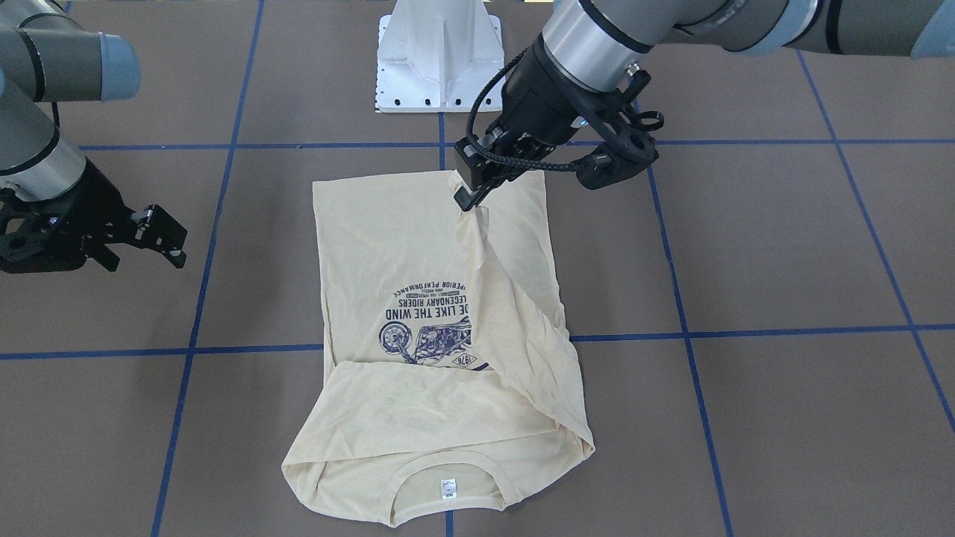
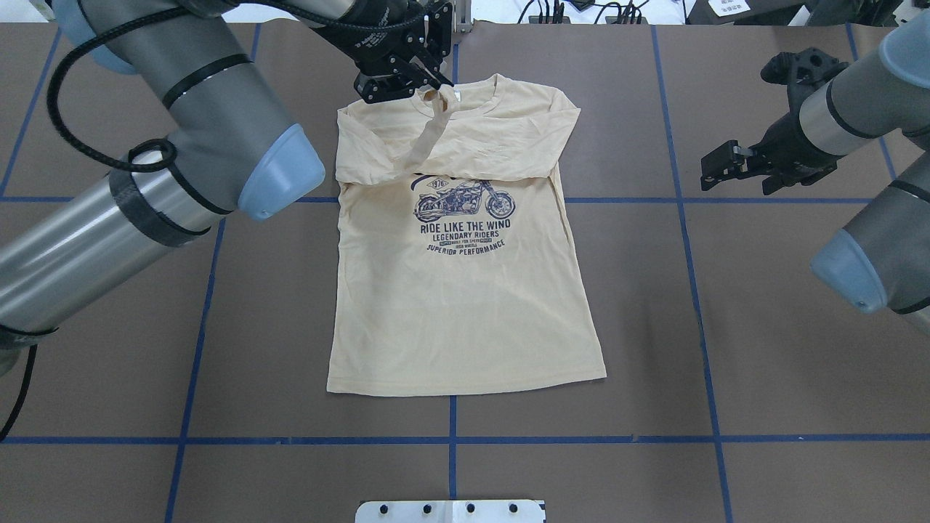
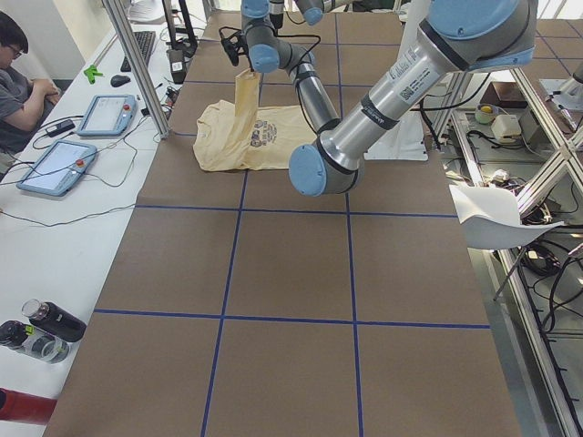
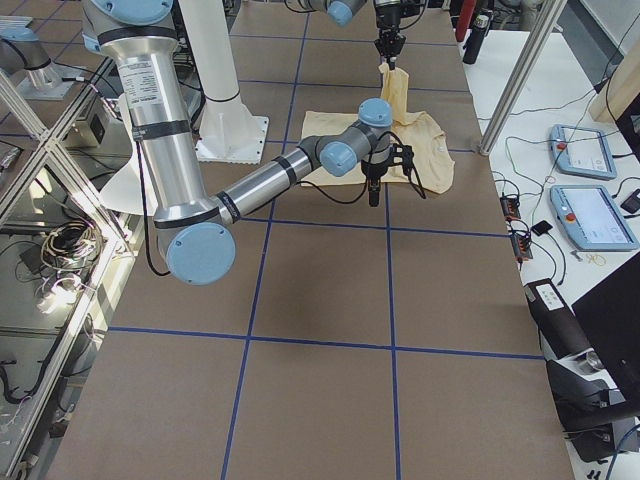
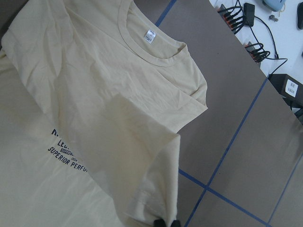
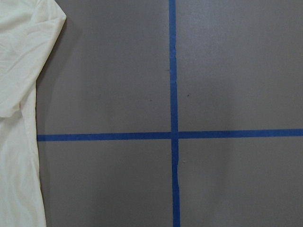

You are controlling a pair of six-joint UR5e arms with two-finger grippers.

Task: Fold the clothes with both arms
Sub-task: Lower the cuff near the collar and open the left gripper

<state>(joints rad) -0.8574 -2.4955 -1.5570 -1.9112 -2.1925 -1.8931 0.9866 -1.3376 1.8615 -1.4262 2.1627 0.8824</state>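
Note:
The cream-yellow shirt (image 1: pixel 403 239) lies flat on the table with its navy motorcycle print (image 2: pixel 459 211) face up and its collar on the far side from the robot. One sleeve is folded across the chest. My left gripper (image 1: pixel 468 198) is shut on the cuff of the other sleeve (image 1: pixel 511 287) and holds it up over the shirt; in the overhead view it (image 2: pixel 430 86) is above the collar. The left wrist view shows the fingertips (image 5: pixel 161 222) pinching the cuff, and the neck label (image 5: pixel 149 36). My right gripper (image 1: pixel 160 239) is open and empty, off to the shirt's side (image 2: pixel 719 168).
The white pedestal base (image 1: pixel 440 56) stands at the robot's edge of the table. Blue tape lines (image 6: pixel 173 135) grid the brown table top. An operator (image 3: pixel 14 73) and tablets (image 3: pixel 105 114) are at a side table beyond the shirt's collar end.

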